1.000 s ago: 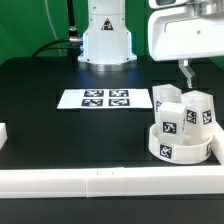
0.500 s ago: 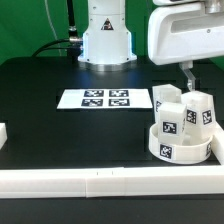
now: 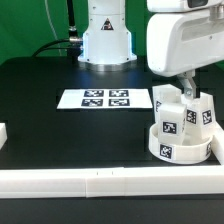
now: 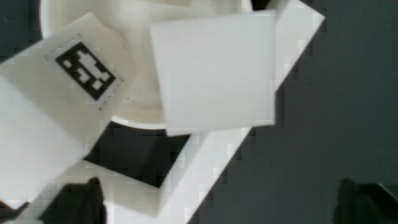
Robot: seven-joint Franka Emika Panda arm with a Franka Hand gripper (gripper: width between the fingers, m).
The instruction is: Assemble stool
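The stool's round white seat (image 3: 180, 150) lies at the exterior view's right, with three tagged white block legs standing on it: one at the back (image 3: 166, 99), one in front (image 3: 172, 123) and one to the right (image 3: 201, 112). My gripper (image 3: 188, 88) hangs just above the legs, its big white body filling the upper right. In the wrist view a plain white leg face (image 4: 214, 75) and a tagged leg (image 4: 75, 72) stand over the seat rim (image 4: 143, 118). My gripper (image 4: 222, 205) is open; its dark fingertips (image 4: 75, 200) hold nothing.
The marker board (image 3: 105, 99) lies flat at mid table. A long white border rail (image 3: 100, 181) runs along the front edge, and a white block (image 3: 3, 133) sits at the exterior view's left edge. The robot's base (image 3: 106, 40) stands at the back.
The arm has barely moved but has turned the gripper, whose body still looms over the legs. The jaws stayed open. The stool parts have not moved.
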